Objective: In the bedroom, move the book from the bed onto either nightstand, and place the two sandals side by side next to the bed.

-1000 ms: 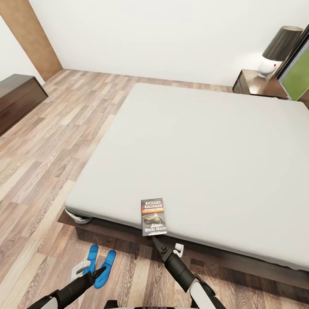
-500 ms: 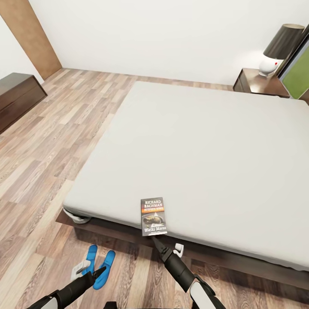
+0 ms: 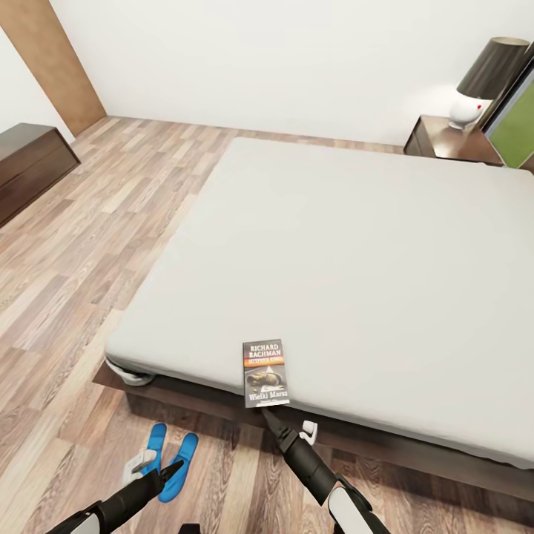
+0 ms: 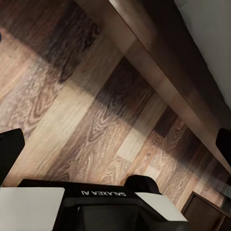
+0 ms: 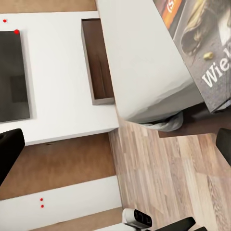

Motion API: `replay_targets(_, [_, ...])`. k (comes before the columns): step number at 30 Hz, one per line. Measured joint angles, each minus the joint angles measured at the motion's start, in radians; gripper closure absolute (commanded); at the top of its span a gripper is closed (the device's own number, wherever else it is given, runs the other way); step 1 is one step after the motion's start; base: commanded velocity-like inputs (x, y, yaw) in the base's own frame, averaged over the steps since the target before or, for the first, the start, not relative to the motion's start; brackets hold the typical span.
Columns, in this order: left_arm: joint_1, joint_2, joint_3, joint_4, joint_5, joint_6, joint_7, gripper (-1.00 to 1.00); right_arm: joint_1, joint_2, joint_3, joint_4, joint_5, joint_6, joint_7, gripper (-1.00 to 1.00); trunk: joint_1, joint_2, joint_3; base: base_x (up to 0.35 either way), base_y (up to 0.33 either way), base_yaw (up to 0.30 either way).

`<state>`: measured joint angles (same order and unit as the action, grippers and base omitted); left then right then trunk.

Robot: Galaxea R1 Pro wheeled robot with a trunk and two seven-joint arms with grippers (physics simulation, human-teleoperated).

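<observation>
Head view: the book (image 3: 265,374) lay flat at the near edge of the bed (image 3: 356,274), its lower end overhanging the mattress rim. The right gripper (image 3: 268,420) pointed up just below it, apart from the cover; its jaw spread could not be told here. The two sandals (image 3: 169,455) lay together on the plank floor (image 3: 89,245) beside the frame, under the left gripper (image 3: 172,469). A nightstand (image 3: 449,141) with a lamp (image 3: 483,81) stood at the far corner; a dresser (image 3: 30,167) lined the far left.

Left wrist view: fingers spread wide over bare planks beside the bed frame (image 4: 159,72).

Right wrist view: fingers spread wide, the book (image 5: 202,45) at the mattress edge between and beyond them.
</observation>
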<state>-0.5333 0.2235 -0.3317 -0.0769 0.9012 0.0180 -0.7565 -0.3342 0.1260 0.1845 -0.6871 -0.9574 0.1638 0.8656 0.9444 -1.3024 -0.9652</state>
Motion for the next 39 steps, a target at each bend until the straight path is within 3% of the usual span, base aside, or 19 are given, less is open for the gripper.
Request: replay_targets(39, [0.000,0.000,0.000,0.000,0.000,0.000,0.000,-1.00,0.000,0.000,0.000,0.000,0.000,0.000,0.000,-1.00,0.150,-0.273,-0.122,0.000,0.000,0.000])
